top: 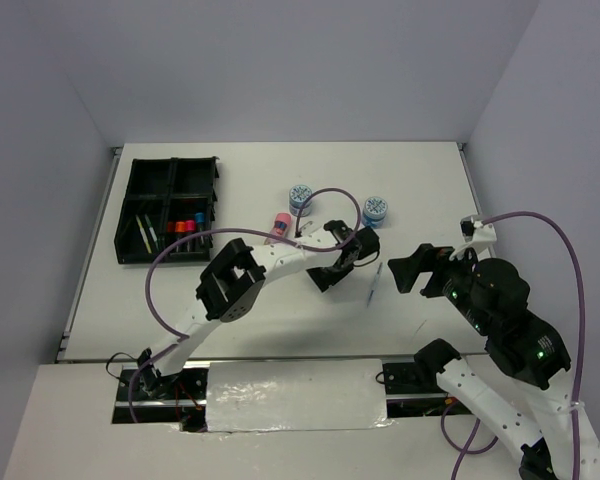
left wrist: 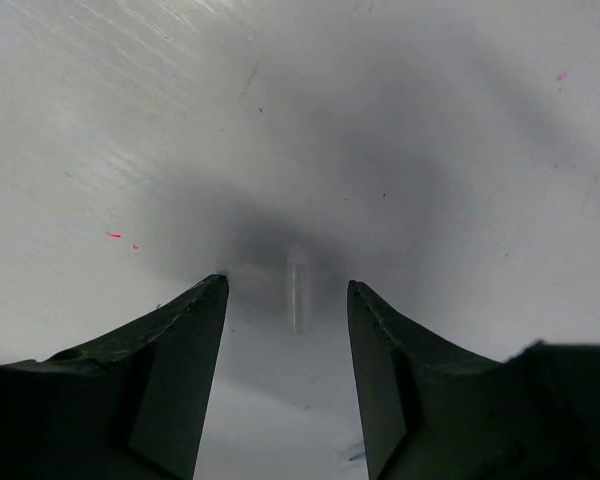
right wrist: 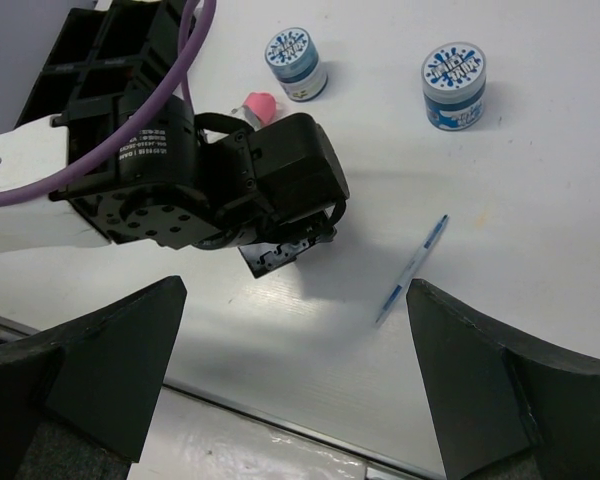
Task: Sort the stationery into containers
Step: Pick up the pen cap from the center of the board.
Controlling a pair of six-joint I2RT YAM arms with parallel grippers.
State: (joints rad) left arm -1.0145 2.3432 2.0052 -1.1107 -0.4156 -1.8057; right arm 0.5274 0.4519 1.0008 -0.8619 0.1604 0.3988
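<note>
Done: organiser tray (top: 170,178) at the far-left corner holds capped markers (top: 187,227) and thin pens (top: 146,233) in its near compartments; far compartments look bare.
Left to sort: pink tube (top: 279,226), far tub (top: 301,197) and right tub (top: 376,208) around bench centre toward the far edge. Blue pen (top: 375,283) lies flat right of centre, nearer the near edge.
Progress: my guess is about half; four loose items on the bench, none touching the tray.
Left gripper (top: 327,277): mine, fingers apart, clamped on nothing, pointed down close over the bench, just left of the blue pen and near the pink tube.
Left wrist view: small pale sliver (left wrist: 297,290) on the bench between my fingertips, too blurred to name.
Left arm: stretched from the near-left base, elbow bent, wrist over bench centre.
Right gripper (top: 398,272): mine, spread wide, holding nothing, raised off the bench just right of the blue pen, facing the left gripper.
Right arm: folded back toward the near-right corner.
</note>
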